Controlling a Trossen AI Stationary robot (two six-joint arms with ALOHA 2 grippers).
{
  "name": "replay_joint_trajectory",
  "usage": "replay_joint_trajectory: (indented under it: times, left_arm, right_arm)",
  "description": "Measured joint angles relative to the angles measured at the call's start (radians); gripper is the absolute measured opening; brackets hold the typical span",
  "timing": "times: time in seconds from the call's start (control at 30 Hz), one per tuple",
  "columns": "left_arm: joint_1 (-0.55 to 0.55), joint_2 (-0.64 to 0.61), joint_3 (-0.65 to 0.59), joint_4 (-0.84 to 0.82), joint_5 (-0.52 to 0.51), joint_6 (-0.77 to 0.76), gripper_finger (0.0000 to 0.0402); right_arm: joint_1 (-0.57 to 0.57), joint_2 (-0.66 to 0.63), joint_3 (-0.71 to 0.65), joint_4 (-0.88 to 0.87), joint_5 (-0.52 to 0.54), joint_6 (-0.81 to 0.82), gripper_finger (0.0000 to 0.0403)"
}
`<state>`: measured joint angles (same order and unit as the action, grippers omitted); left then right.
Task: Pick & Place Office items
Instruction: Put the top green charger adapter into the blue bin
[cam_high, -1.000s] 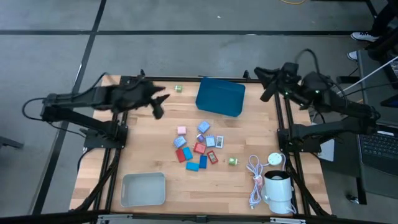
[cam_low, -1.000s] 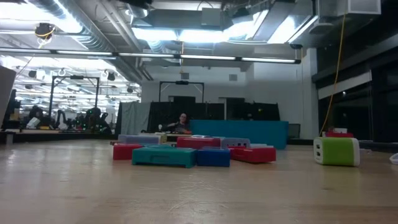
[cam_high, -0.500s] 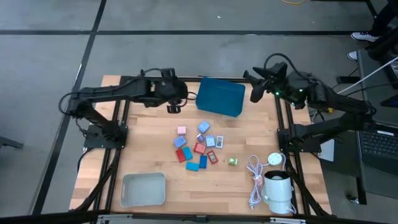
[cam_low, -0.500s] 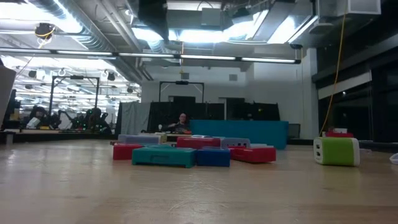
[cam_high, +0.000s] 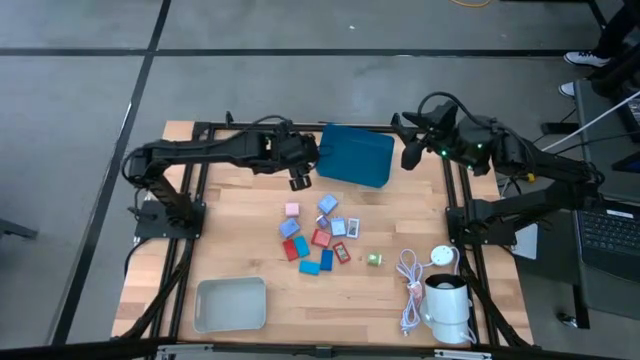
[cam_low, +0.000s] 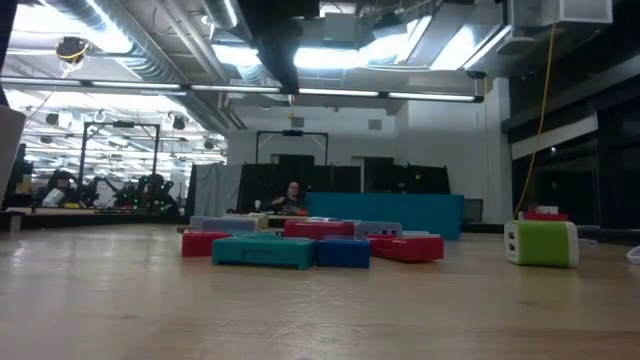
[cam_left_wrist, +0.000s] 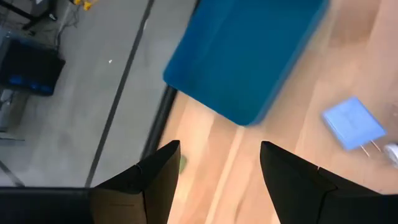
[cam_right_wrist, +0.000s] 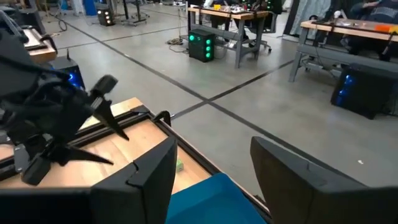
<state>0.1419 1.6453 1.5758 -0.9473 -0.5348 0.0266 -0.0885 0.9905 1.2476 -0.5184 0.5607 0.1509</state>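
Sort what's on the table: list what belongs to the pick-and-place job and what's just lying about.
Job: office items clustered mid-table, green bit, blue bin, grey tray, left gripper above the table, empty.

Lying about: white cable, white cylinder.

Wooden-plank desk (cam_high: 230, 225) inside a dark metal frame. At the far edge, middle: a blue bin (cam_high: 355, 155), with a tiny green bit (cam_high: 287, 143) just beside it toward the left. Mid-desk: a cluster of office items (cam_high: 318, 233), flat pieces in red, blue, pink, lavender and white, some touching; a green cube (cam_high: 374, 259) a little apart on the right. Near-left corner: a pale grey tray (cam_high: 231, 304). Near-right corner: a coiled white cable (cam_high: 409, 290) touching a white cylindrical device (cam_high: 448, 300).
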Motion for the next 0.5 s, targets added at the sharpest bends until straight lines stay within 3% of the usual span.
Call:
replay_joint_trajectory:
  times: [0.33,0.4,0.5]
  left_arm:
    - [-0.020,0.063,0.000,-0.081,0.025,0.030,0.0222]
    - [0.025,0.059,0.000,-0.082,0.032,0.037,0.0225]
    - [0.137,0.056,0.000,-0.093,0.128,0.056,0.0237]
  right_arm:
    - [-0.061,0.000,0.000,-0.027,-0.121,-0.032,0.0210]
    - [-0.072,0.000,0.000,-0.027,-0.150,-0.032,0.0210]
    - [-0.085,0.000,0.000,-0.026,-0.197,-0.032,0.0210]
